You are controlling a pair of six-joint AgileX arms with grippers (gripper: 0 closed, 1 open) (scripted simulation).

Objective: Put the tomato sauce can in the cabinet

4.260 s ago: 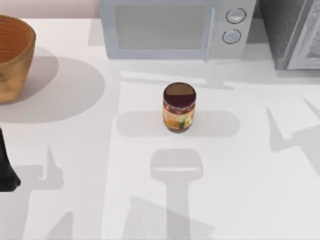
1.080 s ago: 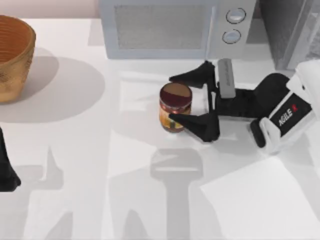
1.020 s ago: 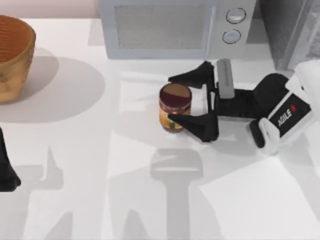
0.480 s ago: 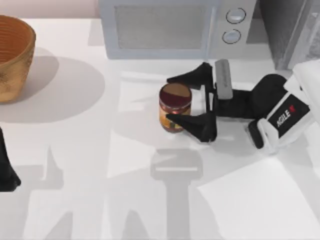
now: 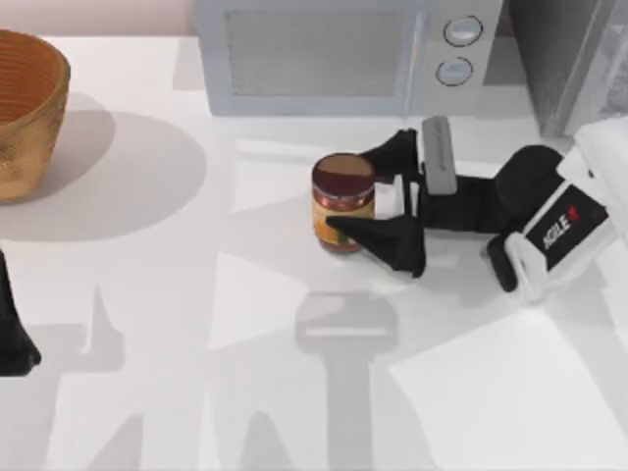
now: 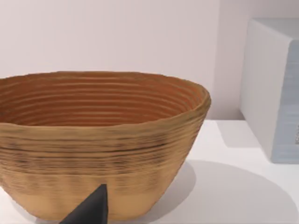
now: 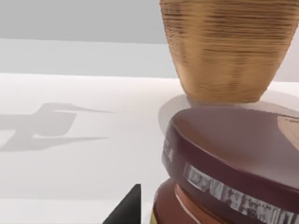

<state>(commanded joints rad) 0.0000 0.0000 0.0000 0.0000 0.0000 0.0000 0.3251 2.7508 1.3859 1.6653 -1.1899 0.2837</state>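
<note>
A woven basket (image 6: 100, 140) stands on the white worktop (image 6: 224, 186), a pale microwave (image 6: 273, 88) beyond it, one dark pincer fingertip (image 6: 91, 210) close before the basket.

**Bright, even light, soft shadows everywhere**

We've got a well-lit white table (image 5: 147, 324) with no glare. The basket (image 5: 25, 108) throws a big soft shadow toward the right, and we see grey arm-shaped shadows lying across the near half. The can (image 7: 233, 172) sits so close to our right wrist camera that it looks stretched and a bit soft.
</note>
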